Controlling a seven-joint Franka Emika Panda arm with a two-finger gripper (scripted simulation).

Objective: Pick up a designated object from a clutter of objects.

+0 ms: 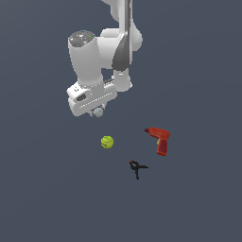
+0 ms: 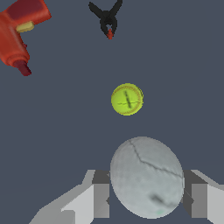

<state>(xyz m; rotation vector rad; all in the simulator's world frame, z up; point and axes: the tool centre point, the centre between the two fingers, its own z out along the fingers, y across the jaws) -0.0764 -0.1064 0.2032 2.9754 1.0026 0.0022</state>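
Observation:
The designated object, a pale grey-blue ball (image 2: 146, 177), sits between my gripper's (image 2: 146, 199) two fingers, which press on its sides. In the exterior view the same ball (image 1: 98, 112) peeks out under the white hand, with my gripper (image 1: 97, 111) held above the floor. The rest of the clutter lies below: a yellow-green ball (image 1: 107, 142) (image 2: 127, 99), a red power drill (image 1: 159, 139) (image 2: 17, 35) and a small black clamp (image 1: 137, 168) (image 2: 106, 19).
The dark grey floor (image 1: 47, 189) stretches around the items. The arm's white links (image 1: 101, 52) rise toward the top of the exterior view.

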